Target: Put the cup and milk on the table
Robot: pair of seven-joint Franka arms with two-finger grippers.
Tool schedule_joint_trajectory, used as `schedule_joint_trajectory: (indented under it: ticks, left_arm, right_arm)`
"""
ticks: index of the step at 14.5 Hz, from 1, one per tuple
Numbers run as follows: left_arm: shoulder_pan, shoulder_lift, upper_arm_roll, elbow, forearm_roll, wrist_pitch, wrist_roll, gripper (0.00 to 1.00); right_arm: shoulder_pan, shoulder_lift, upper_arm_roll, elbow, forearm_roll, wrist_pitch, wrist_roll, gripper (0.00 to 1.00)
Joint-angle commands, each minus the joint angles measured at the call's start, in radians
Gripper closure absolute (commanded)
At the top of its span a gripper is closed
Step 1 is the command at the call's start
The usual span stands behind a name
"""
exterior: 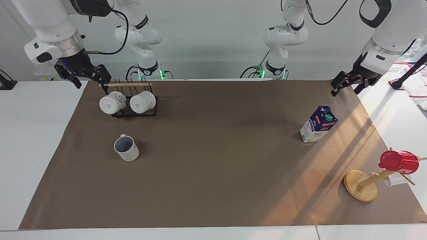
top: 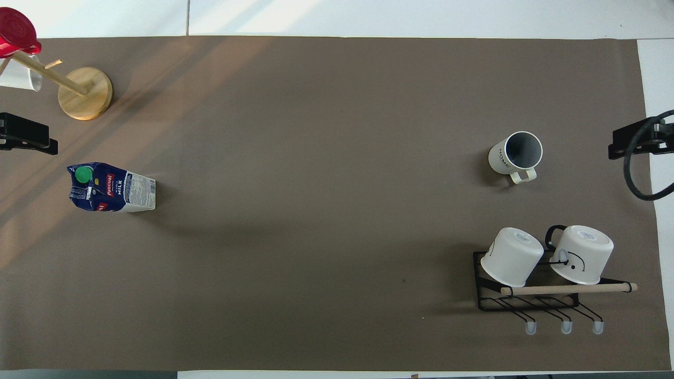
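The cup (exterior: 126, 148) (top: 515, 156), off-white with a grey-blue inside, stands upright on the brown paper of the table (exterior: 213, 173) toward the right arm's end. The milk (exterior: 318, 124) (top: 111, 187), a blue and white carton with a green cap, stands upright on the paper toward the left arm's end. My right gripper (exterior: 90, 84) hangs open and empty in the air over the paper's corner by the mug rack. My left gripper (exterior: 347, 90) hangs open and empty over the paper's edge, apart from the milk. Neither gripper touches anything.
A black wire rack (exterior: 135, 112) with two white mugs on their sides sits nearer to the robots than the cup. A wooden mug tree (exterior: 361, 185) carrying a red cup (exterior: 399, 162) stands farther from the robots than the milk.
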Motion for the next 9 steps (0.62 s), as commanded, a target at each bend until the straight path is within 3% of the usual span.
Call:
schedule_joint_trajectory:
  ticks: [1, 9]
  left_arm:
    - [0.002, -0.022, 0.004, -0.020, -0.015, -0.005, 0.010, 0.00]
    - [0.002, -0.022, 0.005, -0.020, -0.015, -0.005, 0.010, 0.00]
  right_arm:
    - [-0.006, -0.004, 0.007, -0.003, -0.013, 0.009, -0.014, 0.00]
    - [-0.015, -0.007, 0.007, -0.014, 0.002, 0.018, -0.009, 0.00]
